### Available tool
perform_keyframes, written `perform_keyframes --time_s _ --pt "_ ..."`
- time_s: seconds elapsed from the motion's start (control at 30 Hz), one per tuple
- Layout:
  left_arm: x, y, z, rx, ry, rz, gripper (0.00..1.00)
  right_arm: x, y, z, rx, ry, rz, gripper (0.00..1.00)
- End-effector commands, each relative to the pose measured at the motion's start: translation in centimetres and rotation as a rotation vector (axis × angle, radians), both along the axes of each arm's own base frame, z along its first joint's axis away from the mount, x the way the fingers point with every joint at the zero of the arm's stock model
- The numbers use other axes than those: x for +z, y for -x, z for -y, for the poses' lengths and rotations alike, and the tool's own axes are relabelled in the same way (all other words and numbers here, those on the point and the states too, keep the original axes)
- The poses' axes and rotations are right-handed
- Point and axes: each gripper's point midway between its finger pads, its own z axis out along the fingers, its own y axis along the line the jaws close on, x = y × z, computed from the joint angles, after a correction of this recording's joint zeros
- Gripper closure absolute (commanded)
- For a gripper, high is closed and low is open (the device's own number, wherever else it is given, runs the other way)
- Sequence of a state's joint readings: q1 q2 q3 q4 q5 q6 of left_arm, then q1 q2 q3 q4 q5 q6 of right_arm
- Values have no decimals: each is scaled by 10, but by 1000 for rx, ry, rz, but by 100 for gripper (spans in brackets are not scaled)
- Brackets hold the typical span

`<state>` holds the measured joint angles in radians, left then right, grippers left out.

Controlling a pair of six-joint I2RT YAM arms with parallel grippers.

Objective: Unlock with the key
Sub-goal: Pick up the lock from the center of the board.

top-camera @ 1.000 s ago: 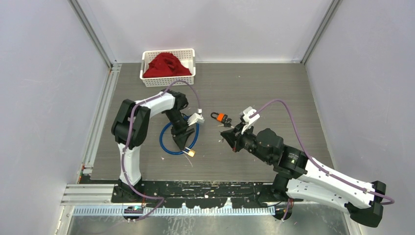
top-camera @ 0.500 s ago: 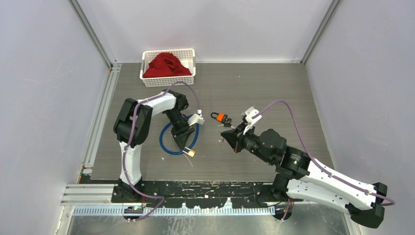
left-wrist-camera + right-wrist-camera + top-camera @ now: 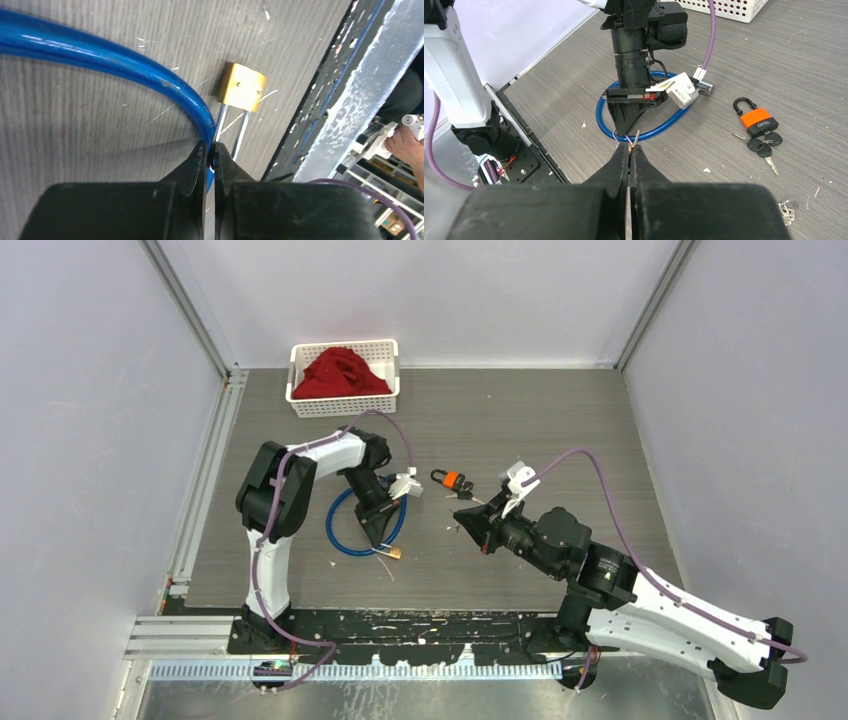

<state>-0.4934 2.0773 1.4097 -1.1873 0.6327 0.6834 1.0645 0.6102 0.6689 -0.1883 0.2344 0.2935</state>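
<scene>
left wrist view, lower centre: left gripper (image 3: 210,151) drawn in from a wide stance a second ago to a narrow pinch. fingers (image 3: 192,167) all but meeting on the near end of the shackle (image 3: 220,124), just where the blue cable (image 3: 100,52) passes through it. impossible to tell whether steel alone or steel and cable together sit in the pinch.

same view, upper centre: brass padlock (image 3: 242,93) flat on the table (image 3: 75,150), just beyond the fingertips. in the top view, below and left of centre, at the near edge of the cable loop; place unchanged over the last second.

right wrist view, lower centre: right gripper (image 3: 630,150) clamped tight throughout, with a thin metal blade standing up between the tips, taken for the key (image 3: 636,136) but too slim to confirm. pointed toward the left gripper and the padlock behind it, well apart as yet.

right of that frame: orange padlock (image 3: 758,121) with its own bunch of keys (image 3: 764,146), lying untouched.

meaning for the task: lock nearly steadied by one arm, key ready in the other; grasp close to done, insertion not begun. next, probably, keyway turned toward the blade and lined up squarely. risk of slipping on thin round steel.
</scene>
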Motion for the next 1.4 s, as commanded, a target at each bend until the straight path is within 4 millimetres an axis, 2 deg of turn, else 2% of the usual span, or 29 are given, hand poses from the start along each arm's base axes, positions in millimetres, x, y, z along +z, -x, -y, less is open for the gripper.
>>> perform_keyframes --time_s 0.0,0.07,0.2,0.4,0.53,0.73,0.87,0.93,1.07,1.1,1.2,1.3,1.37 --pt "16 0 15 8 73 -35 100 14 -1 0 -2 -61 33 99" --pt "36 1 21 7 127 -67 100 13 0 -1 2 -64 34 99" --pt "78 19 26 -42 257 -113 100 13 6 -9 53 -69 30 99" --pt "116 36 16 -135 361 33 100 11 13 -19 112 -96 14 99" --pt "156 47 5 -193 411 177 100 20 21 -27 175 -125 29 99" --pt "246 71 -18 -293 470 434 100 56 34 -46 291 -197 55 99" --pt "313 70 -18 -284 576 758 100 92 44 -59 381 -243 114 99" --pt "337 72 -16 -259 627 847 100 107 46 -66 418 -233 141 99" --pt "359 91 -13 -225 725 827 100 129 47 -76 474 -178 198 99" --pt "366 103 -17 -220 756 839 100 133 48 -78 486 -159 216 99" --pt "383 122 -15 -189 856 824 100 148 52 -74 513 -137 300 99" --pt "408 131 -8 -131 996 769 100 162 61 -68 553 -149 391 99" --pt "426 130 -3 -98 1086 720 100 170 68 -64 577 -163 434 99"
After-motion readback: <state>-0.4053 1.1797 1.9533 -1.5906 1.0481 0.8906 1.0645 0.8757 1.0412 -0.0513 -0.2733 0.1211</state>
